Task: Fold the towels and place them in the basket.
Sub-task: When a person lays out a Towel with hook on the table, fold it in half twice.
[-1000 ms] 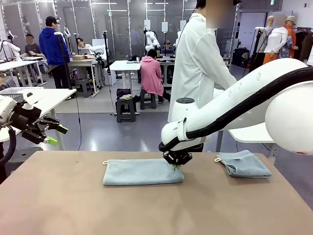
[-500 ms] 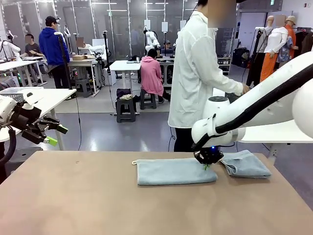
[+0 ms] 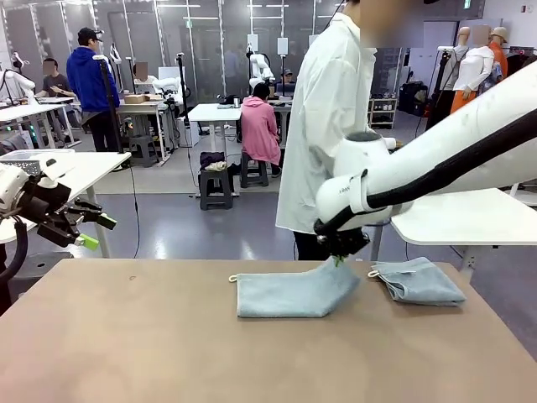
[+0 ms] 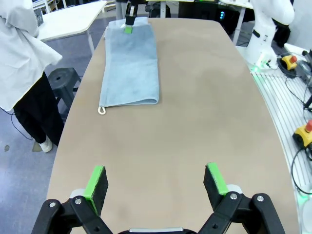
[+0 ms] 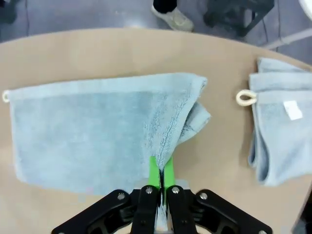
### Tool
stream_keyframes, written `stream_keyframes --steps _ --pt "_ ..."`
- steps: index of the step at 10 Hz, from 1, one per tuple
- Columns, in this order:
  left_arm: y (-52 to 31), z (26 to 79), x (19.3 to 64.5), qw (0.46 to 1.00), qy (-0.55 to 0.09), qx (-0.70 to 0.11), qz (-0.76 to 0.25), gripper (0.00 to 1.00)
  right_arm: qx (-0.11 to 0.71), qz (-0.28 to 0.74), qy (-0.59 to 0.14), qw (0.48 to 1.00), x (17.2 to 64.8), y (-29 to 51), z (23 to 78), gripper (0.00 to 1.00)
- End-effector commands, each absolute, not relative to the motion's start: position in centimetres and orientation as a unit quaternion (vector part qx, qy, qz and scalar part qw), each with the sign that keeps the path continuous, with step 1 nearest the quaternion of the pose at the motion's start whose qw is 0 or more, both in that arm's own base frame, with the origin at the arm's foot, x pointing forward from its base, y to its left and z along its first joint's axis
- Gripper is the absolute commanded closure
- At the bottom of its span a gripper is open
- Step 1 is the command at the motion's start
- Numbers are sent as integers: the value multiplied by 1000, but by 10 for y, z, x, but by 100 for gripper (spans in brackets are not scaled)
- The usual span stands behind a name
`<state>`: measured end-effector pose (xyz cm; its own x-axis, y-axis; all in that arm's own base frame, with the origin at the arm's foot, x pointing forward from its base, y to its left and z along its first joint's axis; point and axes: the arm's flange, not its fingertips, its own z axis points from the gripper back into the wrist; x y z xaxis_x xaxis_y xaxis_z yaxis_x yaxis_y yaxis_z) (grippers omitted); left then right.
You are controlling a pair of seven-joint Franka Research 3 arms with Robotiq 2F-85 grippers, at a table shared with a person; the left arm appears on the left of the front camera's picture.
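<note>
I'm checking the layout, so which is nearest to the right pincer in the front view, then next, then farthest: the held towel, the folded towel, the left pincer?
1. Held towel: pinched in the right pincer, corner lifted.
2. Folded towel: on the table, just to its right.
3. Left pincer: far left, off the table's edge.

The right gripper (image 3: 339, 259) has risen, lifting the towel's (image 3: 285, 294) near corner off the table (image 3: 126, 353) beside the folded towel (image 3: 418, 280).
</note>
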<state>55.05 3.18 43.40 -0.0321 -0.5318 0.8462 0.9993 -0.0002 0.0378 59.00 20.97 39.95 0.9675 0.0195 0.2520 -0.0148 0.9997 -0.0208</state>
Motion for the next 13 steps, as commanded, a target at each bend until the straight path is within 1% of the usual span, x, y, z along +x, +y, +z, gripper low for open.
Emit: stream_keyframes --steps 1,3,5,8,10,13 --pt "31 436 550 612 -354 -328 -627 0 -46 -18 -110 993 575 268 409 100" --pt "31 436 550 612 -354 -328 -627 0 -33 -24 -96 995 564 332 404 100" --pt "31 436 550 612 -354 -328 -627 0 -27 -38 -100 994 565 369 390 100" --pt "31 436 550 612 -354 -328 -627 0 14 -92 -111 989 572 398 362 100" --pt "31 436 550 612 -354 -328 -627 0 35 -90 -74 993 570 412 351 100" --pt "31 436 550 612 -354 -328 -627 0 67 -98 -88 989 568 422 340 100"
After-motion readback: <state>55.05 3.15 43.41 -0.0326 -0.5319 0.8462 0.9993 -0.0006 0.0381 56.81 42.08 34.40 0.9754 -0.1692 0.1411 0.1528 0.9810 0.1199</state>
